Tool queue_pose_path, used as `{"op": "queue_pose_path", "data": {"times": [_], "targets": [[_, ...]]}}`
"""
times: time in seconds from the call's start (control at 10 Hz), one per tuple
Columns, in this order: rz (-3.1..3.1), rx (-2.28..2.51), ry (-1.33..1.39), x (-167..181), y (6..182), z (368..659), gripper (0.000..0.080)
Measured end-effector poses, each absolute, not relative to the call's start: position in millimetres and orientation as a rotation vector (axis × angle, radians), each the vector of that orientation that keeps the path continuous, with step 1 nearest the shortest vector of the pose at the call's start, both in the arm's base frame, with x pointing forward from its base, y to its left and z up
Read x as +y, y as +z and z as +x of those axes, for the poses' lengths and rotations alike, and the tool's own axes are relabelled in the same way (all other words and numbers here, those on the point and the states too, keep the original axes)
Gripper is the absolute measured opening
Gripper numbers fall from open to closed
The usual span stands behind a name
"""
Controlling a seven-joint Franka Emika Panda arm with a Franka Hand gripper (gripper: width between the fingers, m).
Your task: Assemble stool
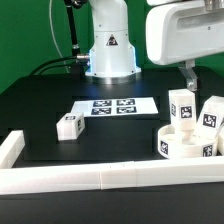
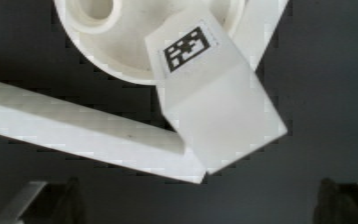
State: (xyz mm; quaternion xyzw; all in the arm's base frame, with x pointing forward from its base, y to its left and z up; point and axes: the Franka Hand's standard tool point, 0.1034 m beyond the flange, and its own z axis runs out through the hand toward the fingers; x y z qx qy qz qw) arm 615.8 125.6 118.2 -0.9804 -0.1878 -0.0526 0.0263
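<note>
**Gripper (image 2: 194, 205) hanging open over seat (image 1: 186, 148), one leg standing up, one leaning**

Nearest the ext. cam, the long white rail (image 1: 100, 180) is running along the table front, w/ a short arm turning back at the exterior view's left. Just behind it, on the exterior view's right, the round white seat is lying flat on the black table (image 1: 40, 110), w/ a tag showing on its side wall. Two legs are at the seat: one leg (image 1: 180, 108) standing upright toward its middle and a second leg (image 1: 212, 116) leaning at its right rim. Can't tell if either is sitting in a socket. The third leg (image 1: 68, 126) is lying loose, well apart on the exterior view's left, near the marker board (image 1: 115, 106) but not touching it. The gripper is hovering above the seat and legs, released. In the wrist view its fingertips (image 2: 44, 198) are sitting wide apart w/ nothing btwn them. That view is also showing the seat rim, a tagged leg (can't tell which) and the rail beneath. Farthest back, the arm's white base (image 1: 108, 50) is standing behind the marker board.
</note>
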Motion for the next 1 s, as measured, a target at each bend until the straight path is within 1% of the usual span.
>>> {"op": "queue_pose_path", "data": {"times": [0.2, 0.4, 0.9, 1.0], "targets": [[-3.024, -0.677, -0.136, 134.8, 101.1, 608.2, 0.0649], [-3.023, -0.724, -0.112, 133.1, 92.0, 605.7, 0.0649], [-3.031, -0.716, -0.087, 119.0, 84.7, 602.2, 0.0649], [-3.033, -0.711, -0.082, 116.3, 82.9, 601.7, 0.0535]]}}
